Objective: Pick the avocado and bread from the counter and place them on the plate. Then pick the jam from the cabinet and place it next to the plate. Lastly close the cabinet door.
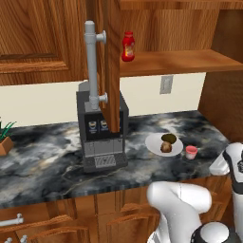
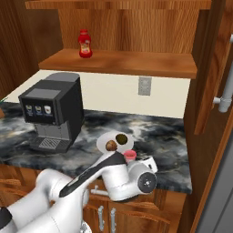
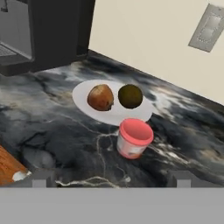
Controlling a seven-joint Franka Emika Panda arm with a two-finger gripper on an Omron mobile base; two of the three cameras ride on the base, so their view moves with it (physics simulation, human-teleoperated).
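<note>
While I am looking along the pincer [image 3: 111,181], the jam [image 3: 134,138] is standing upright on the counter [image 3: 57,131] just ahead of the two fingertips [image 3: 39,180], between them and apart from both. I am seeing the pincer with its jaws spread wide and gripping nothing. Just beyond the jam, almost touching it, the plate [image 3: 87,109] is lying flat, and it is carrying the bread [image 3: 100,97] and the avocado [image 3: 130,96] side by side. Farther ahead and to the left of the pincer the coffee machine [image 3: 48,30] is standing. High above, the cabinet door [image 1: 112,61] is hanging open, and a red bottle [image 1: 127,46] is standing on the shelf [image 1: 180,60] of the cabinet [image 1: 42,38].
</note>
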